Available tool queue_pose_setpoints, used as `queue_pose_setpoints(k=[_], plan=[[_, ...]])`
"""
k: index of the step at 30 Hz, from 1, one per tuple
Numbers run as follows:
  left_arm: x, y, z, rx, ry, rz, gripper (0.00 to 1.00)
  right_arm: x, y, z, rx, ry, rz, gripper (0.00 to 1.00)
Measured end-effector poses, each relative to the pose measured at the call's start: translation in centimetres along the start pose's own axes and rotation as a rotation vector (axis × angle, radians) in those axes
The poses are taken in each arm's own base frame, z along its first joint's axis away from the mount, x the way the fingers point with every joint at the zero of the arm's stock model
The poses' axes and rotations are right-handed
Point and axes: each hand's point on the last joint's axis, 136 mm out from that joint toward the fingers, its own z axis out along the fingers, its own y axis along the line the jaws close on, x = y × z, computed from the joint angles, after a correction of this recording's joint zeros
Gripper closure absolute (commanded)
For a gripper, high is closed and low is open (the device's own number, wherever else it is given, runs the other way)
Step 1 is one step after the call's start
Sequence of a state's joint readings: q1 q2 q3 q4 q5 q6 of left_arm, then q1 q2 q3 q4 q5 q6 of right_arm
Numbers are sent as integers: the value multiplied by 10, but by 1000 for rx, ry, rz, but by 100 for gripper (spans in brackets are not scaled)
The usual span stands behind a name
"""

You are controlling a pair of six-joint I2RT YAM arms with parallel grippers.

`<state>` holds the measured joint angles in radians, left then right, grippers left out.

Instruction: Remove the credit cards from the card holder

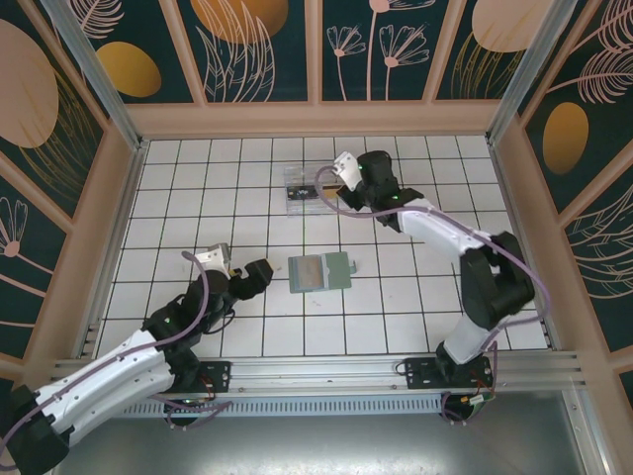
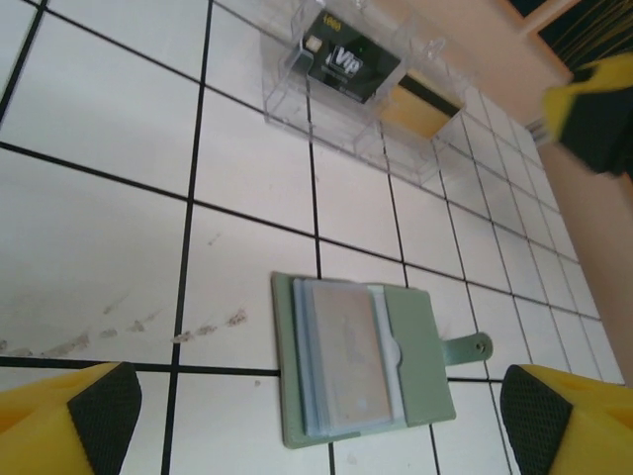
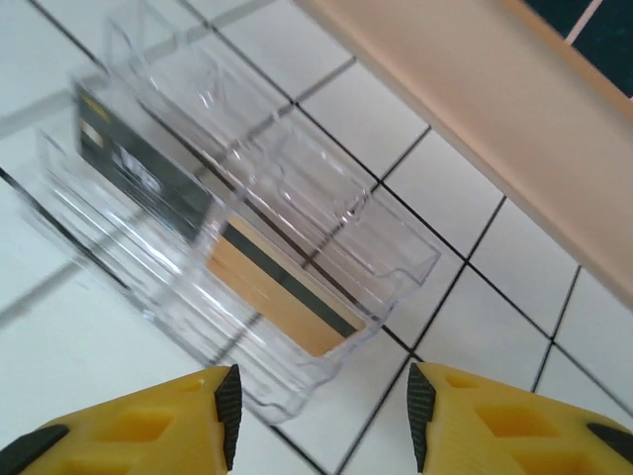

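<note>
Nearest the bases, the left gripper [image 1: 244, 271] hovers low over the tiled table [image 2: 99, 247] with its jaws spread wide and nothing between them. Just ahead of it the green card holder [image 2: 415, 346] lies flat and open, its strap tab [image 2: 473, 346] pointing away to the right. A pale card [image 2: 341, 356] sits tucked in the holder's sleeve, so the task looks unfinished.

Farther back, well apart from the holder, stands the clear tray [image 3: 396, 242]. In it lie a black card [image 2: 351, 64] and a gold card [image 3: 282, 297] with a dark stripe. The right gripper [image 3: 318, 416] hangs just beside the tray's near corner, jaws part-way apart and empty. Beyond it runs the wooden wall [image 3: 475, 129].

The main risk, as I judge it, is the pale card itself. It lies thin and flush in its pocket, so fingers closing on it may pinch the sleeve or flap along with it. The whole holder would then lift or slide rather than give up the card. Nothing pins the holder down, and the right arm is too far off to steady it. A shallow grip on the card's edge could also slip and let it drop back. If the holder is nudged it could fold shut; a card carried to the tray could catch on its rim.
</note>
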<state>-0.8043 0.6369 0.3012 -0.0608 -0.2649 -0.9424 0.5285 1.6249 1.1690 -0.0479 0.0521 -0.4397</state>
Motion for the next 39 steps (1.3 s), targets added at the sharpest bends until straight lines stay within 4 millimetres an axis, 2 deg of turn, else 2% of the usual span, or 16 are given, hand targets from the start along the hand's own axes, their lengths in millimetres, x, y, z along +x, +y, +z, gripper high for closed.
queue_pose_setpoints(k=[3, 5, 8, 13, 14, 17, 21, 30, 39], plan=[[11, 2, 10, -15, 48, 1, 21, -12, 10, -29, -70, -68, 207, 52], [18, 3, 16, -20, 77, 0, 29, -9, 21, -41, -124, -76, 327, 56], [29, 4, 26, -27, 119, -4, 41, 12, 40, -49, -190, -33, 491, 64], [51, 8, 45, -52, 205, 0, 59, 64, 91, -47, -282, 119, 652, 73], [55, 9, 48, -56, 223, 0, 60, 73, 100, -48, -295, 144, 665, 74], [65, 7, 60, -67, 271, -1, 61, 99, 123, -50, -318, 221, 698, 84], [72, -2, 73, -53, 310, -6, 58, 121, 127, -49, -293, 271, 735, 90], [77, -14, 88, -41, 349, -18, 54, 164, 138, -30, -250, 386, 737, 91], [87, -14, 97, -45, 387, -20, 54, 176, 137, -29, -215, 401, 738, 91]])
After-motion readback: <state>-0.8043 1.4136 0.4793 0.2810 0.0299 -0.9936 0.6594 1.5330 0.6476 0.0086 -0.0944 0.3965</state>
